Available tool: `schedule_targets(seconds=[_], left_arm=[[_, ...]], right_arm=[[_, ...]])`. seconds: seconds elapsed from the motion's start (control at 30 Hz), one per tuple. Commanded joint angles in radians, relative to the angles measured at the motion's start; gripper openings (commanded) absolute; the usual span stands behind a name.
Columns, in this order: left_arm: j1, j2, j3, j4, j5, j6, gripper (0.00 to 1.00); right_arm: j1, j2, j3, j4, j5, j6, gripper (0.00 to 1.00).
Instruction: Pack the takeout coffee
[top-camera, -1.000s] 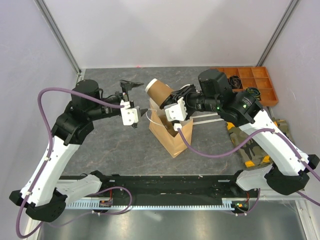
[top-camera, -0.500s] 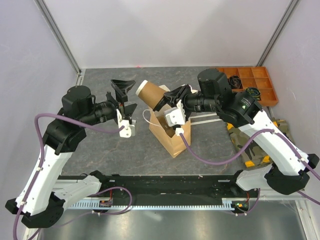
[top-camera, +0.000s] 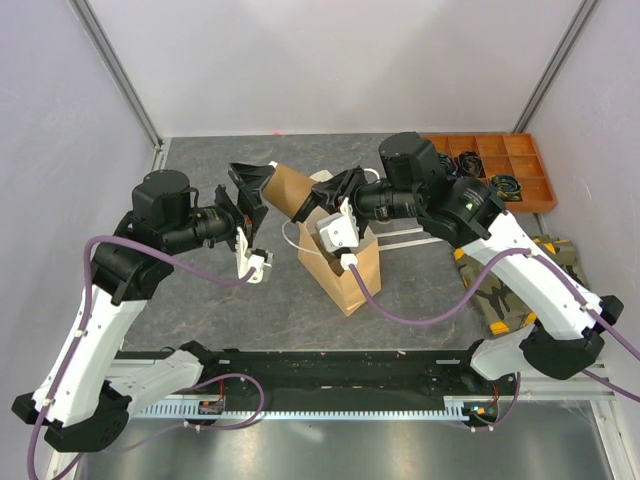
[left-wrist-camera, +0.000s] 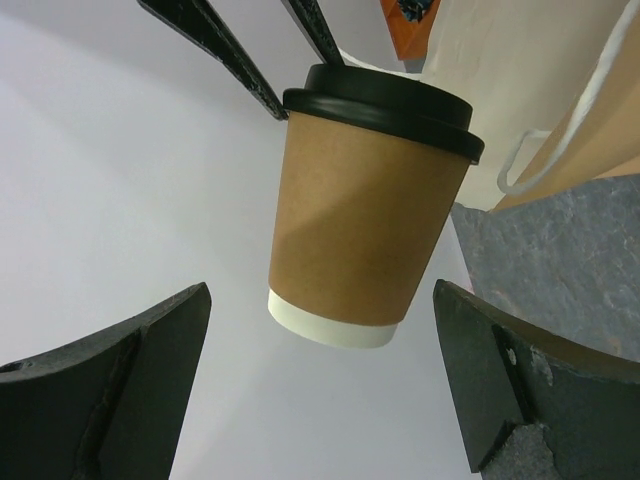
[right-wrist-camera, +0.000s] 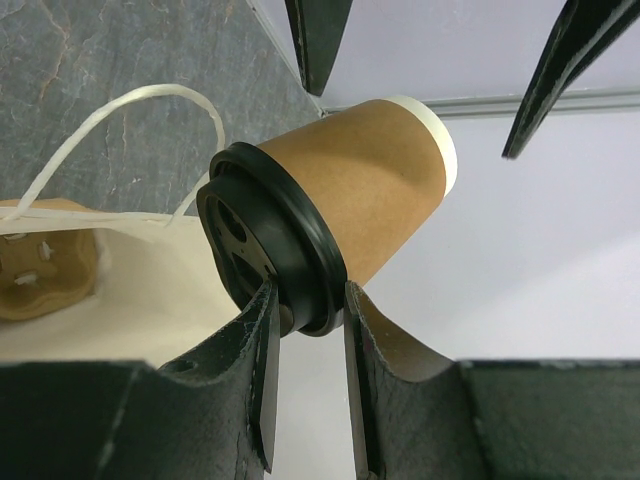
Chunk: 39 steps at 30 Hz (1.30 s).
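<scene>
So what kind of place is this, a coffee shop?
Probably a robot test booth, not a shop: plain white walls close around one grey table, two robot arms are bolted at its near edge, and an orange parts tray holds cables.

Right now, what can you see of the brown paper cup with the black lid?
The tan paper cup has a white base rim and a round black plastic lid pressed on. It hangs tipped sideways in mid-air. The right gripper pinches the lid's rim; the open left gripper flanks its base, not touching.
</scene>
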Motion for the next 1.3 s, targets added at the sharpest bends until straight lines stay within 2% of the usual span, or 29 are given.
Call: schedule_targets(seconds=[0.0,0.77,0.83,0.93,0.97,1.07,1.13,1.17,1.23,1.27], left_arm=[[0.001,0.013,0.023,0.018,0.022,0.101,1.0],[0.0,0.03,-0.053,0.089,0.045,0.199,0.98],[0.0,0.031,-0.054,0.089,0.036,0.204,0.93],[0.0,0.033,-0.057,0.087,0.03,0.204,0.76],[0.0,0.033,-0.056,0.087,0.03,0.19,0.66],[0.0,0.027,-0.054,0.093,0.031,0.144,0.5],[0.0,0.021,-0.059,0.102,0.022,0.11,0.48],[0.0,0.015,-0.063,0.128,0.018,0.061,0.46],[0.001,0.002,-0.074,0.173,0.002,-0.035,0.46],[0.003,0.001,-0.074,0.2,-0.004,-0.131,0.46]], right_arm=[[0.016,0.011,0.053,0.027,-0.05,-0.019,0.05],[0.059,0.041,0.076,0.057,-0.098,-0.077,0.05],[0.065,0.041,0.074,0.06,-0.098,-0.08,0.05],[0.071,0.041,0.071,0.069,-0.096,-0.083,0.05],[0.073,0.042,0.068,0.074,-0.096,-0.083,0.06],[0.073,0.038,0.055,0.094,-0.082,-0.062,0.18],[0.073,0.03,0.039,0.141,-0.049,-0.002,0.47],[0.073,0.024,0.016,0.167,-0.035,0.027,0.72],[0.074,0.002,-0.008,0.267,0.006,0.127,0.86],[0.074,-0.008,-0.022,0.29,0.048,0.151,0.97]])
